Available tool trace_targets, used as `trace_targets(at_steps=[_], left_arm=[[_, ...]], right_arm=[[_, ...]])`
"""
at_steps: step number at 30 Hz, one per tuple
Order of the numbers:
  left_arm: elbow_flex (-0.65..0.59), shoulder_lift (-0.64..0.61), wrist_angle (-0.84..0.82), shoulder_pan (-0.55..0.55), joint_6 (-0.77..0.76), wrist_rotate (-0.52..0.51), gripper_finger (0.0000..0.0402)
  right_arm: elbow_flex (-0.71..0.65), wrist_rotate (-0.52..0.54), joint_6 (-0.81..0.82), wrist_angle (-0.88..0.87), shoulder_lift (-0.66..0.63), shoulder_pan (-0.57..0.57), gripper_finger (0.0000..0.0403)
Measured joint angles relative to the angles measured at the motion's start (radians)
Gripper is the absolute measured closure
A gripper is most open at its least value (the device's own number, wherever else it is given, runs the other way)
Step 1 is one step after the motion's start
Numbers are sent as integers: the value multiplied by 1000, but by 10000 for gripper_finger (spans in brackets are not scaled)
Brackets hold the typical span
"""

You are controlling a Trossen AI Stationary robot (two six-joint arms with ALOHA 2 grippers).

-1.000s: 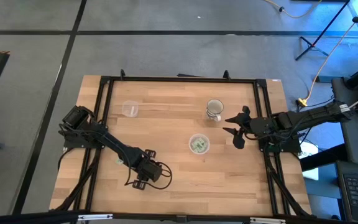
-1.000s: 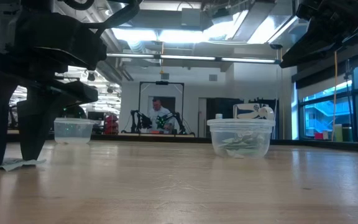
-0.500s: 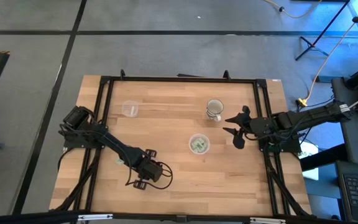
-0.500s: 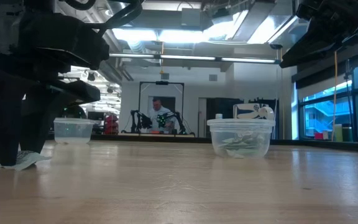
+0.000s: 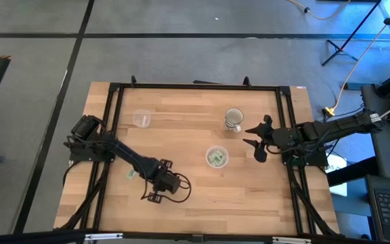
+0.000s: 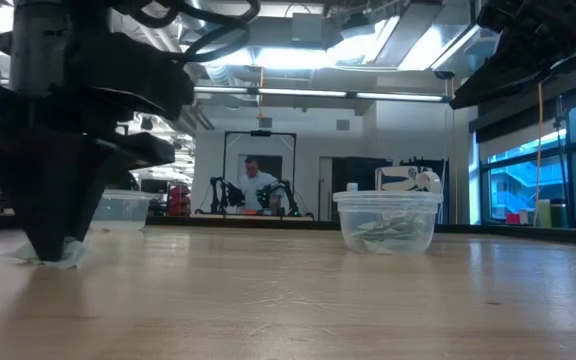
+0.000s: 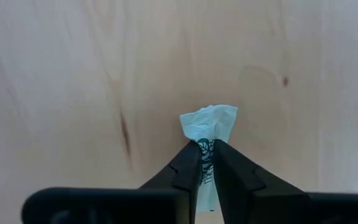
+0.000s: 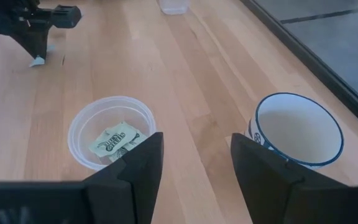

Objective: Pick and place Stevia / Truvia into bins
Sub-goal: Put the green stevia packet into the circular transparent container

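My left gripper [image 5: 150,196] stands near the table's near-left part, pointing down, shut on a pale green and white sachet [image 7: 209,123]. The low view shows this gripper [image 6: 58,250] with its tips at the tabletop. Another sachet [image 5: 131,174] lies flat on the wood beside the left arm. A clear cup [image 5: 217,157] near the table's middle holds several sachets [image 8: 118,142]. A second clear cup [image 5: 141,119] stands toward the far-left part. My right gripper [image 5: 252,141] hovers open, to the right of the middle cup. My left gripper pinches the sachet's crumpled middle [image 7: 206,147] between its two fingers [image 7: 188,163], coming from above and pointing down. One end of the sachet [image 7: 211,118] fans out beyond the tips. In the low view its lower edge [image 6: 68,262] rests on the table.
A white mug with a blue rim [image 5: 233,119] stands on the far side of the middle cup, close to my right gripper. A black frame [image 5: 195,87] runs round the table. Bare wood lies between the left gripper and the middle cup. A person stands far off in the room behind.
My left gripper's fingers stood apart over the flat sachet, then shut on it. The sachet has bunched up between them. The gripper has shifted slightly toward the table's right. The right arm has kept still.
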Motion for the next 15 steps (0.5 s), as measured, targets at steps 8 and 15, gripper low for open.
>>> trace_targets(at_steps=[8,15], left_arm=[[42,-1,-54,49,120,-3,367],[187,-4,-88,140,292,-73,364]], right_arm=[[0,-1,-23,0,0,0,211],[0,-1,-25,0,0,0,211]])
